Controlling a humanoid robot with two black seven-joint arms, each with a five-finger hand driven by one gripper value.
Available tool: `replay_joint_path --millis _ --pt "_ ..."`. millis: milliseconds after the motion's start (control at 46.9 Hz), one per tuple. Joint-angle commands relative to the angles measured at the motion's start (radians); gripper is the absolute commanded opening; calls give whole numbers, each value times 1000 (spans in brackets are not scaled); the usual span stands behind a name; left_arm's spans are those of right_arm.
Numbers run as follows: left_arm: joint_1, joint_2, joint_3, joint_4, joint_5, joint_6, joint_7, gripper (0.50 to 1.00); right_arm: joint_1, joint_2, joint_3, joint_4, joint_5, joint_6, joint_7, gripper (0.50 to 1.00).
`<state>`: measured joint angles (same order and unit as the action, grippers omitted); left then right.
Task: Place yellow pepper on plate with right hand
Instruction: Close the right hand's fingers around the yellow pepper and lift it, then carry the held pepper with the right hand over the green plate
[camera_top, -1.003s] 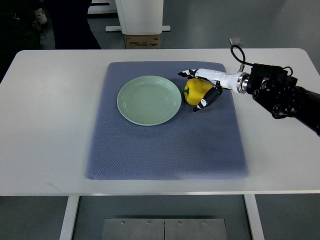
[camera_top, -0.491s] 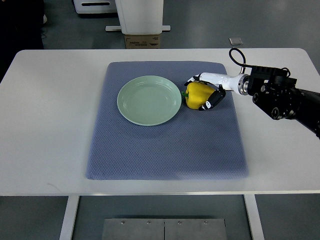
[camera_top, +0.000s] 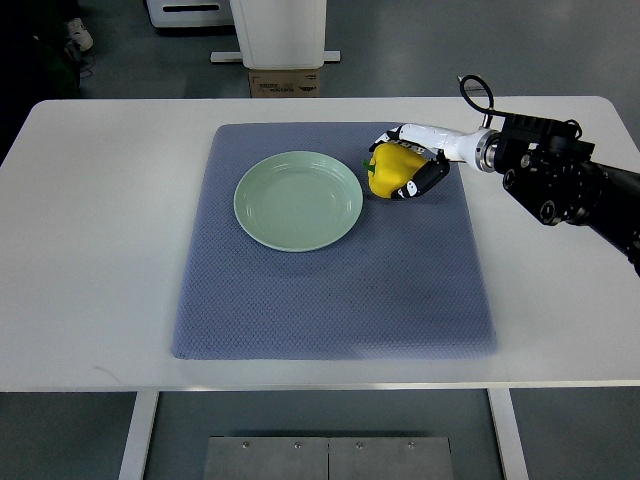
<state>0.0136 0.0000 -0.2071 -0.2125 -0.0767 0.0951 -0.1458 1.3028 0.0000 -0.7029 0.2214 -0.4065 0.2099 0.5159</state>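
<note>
One right hand (camera_top: 408, 165) is clasped around the pepper (camera_top: 390, 170) just right of the plate (camera_top: 298, 200), so next it must lift and carry it leftward.

A glossy yellow pepper (camera_top: 390, 170) with a green stem sits just right of the round, pale green plate (camera_top: 298, 200), not on it; the plate lies empty.

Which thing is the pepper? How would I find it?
Find the blue mat on the white table, then the round green plate. Just right of the plate sits the yellow pepper, wrapped by the right hand. It is the only bright yellow thing there.
</note>
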Motion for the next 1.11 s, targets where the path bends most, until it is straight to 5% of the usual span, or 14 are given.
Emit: replay_joint_path --millis 0,576,1088 --pt "0 0 0 1 0 0 0 1000 19 0 16 4 2 11 -2 500" --pt "0 0 0 -1 0 0 0 1000 62 0 203 88 3 26 -125 500" --pt "0 0 0 -1 0 0 0 1000 111 0 384 271 5 74 -80 500"
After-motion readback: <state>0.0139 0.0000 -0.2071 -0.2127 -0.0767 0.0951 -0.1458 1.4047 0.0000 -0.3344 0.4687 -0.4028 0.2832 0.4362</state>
